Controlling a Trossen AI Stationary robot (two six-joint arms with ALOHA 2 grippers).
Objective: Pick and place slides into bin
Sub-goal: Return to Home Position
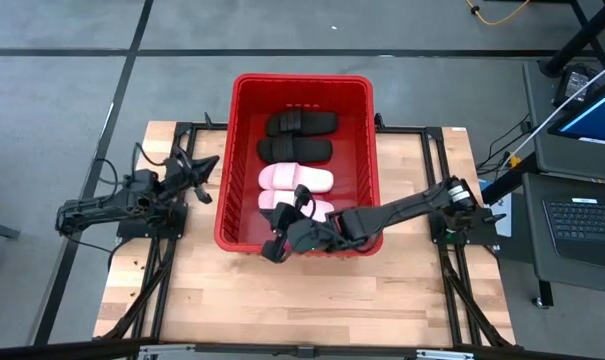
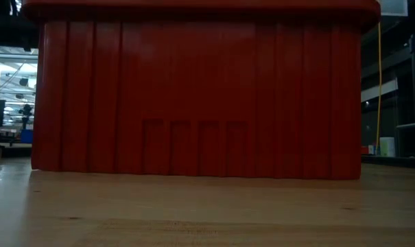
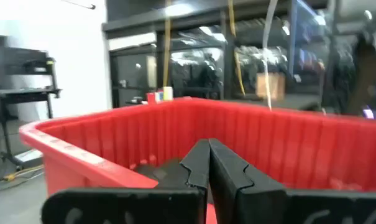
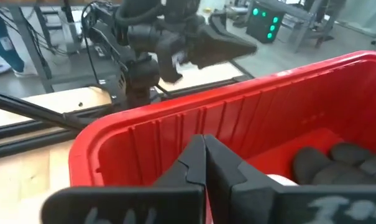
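Note:
The red bin [image 1: 367, 150] stands at the table's far middle. Its near wall fills the low view [image 2: 193, 89]. Two black slides [image 1: 300, 123] [image 1: 294, 150] lie side by side on its floor at the far end. Two pink slides [image 1: 295, 178] [image 1: 325, 209] lie nearer. My right gripper [image 1: 302, 203] is shut and empty inside the bin's near half, over the nearer pink slide, pointing far-left [image 4: 204, 140]. My left gripper [image 1: 210, 162] is shut and empty just outside the bin's left wall, pointing at the bin [image 3: 208, 144].
The right arm [image 1: 402, 208] crosses the bin's near right corner. The left arm's base [image 1: 147, 205] stands left of the bin. Bare wooden table [image 1: 302, 300] lies in front of the bin. A desk with a laptop [image 1: 582, 215] stands beyond the table's right edge.

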